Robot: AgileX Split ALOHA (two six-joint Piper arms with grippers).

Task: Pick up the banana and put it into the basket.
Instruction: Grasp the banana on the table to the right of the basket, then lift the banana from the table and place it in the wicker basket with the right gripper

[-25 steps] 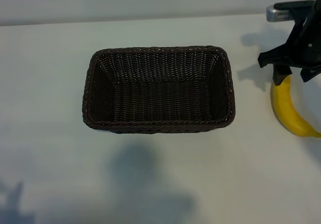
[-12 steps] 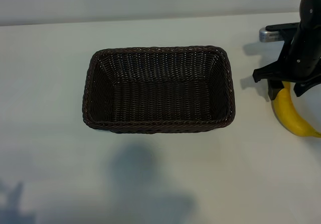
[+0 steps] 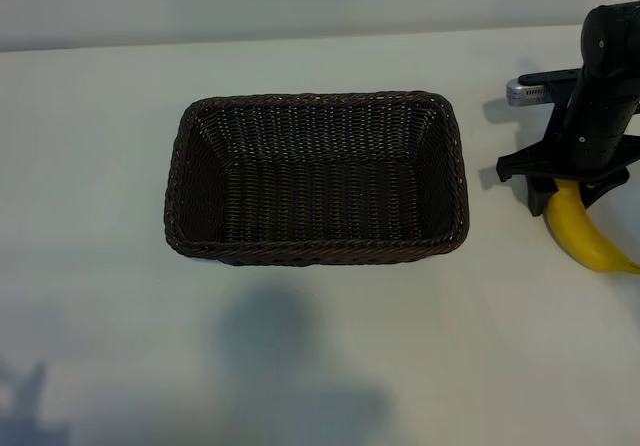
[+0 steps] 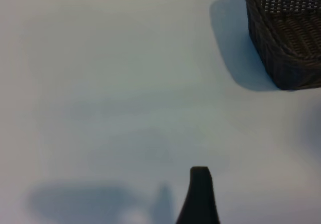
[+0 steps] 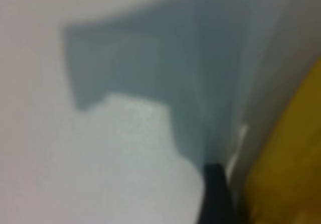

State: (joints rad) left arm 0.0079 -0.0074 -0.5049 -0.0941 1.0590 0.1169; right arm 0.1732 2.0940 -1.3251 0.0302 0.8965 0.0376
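The dark brown wicker basket (image 3: 320, 97) stands empty in the middle of the white table; one corner of it (image 4: 288, 43) shows in the left wrist view. The yellow banana (image 3: 585, 236) lies on the table right of the basket. My right gripper (image 3: 565, 188) is down over the banana's far end, open, with a jaw on each side. In the right wrist view a dark finger (image 5: 215, 196) stands just beside the yellow peel (image 5: 288, 169), with a thin strip of table between them. One finger (image 4: 199, 196) of my left gripper hangs over bare table with nothing at it.
The white table (image 3: 120, 316) runs wide on the left and in front of the basket. Its far edge (image 3: 250, 41) meets a pale wall. A silver part of the right arm (image 3: 530, 91) juts out behind the gripper.
My right gripper has come down and toward the near side onto the banana's far end, covering more of it, and its jaws have narrowed. Basket and banana have not moved.
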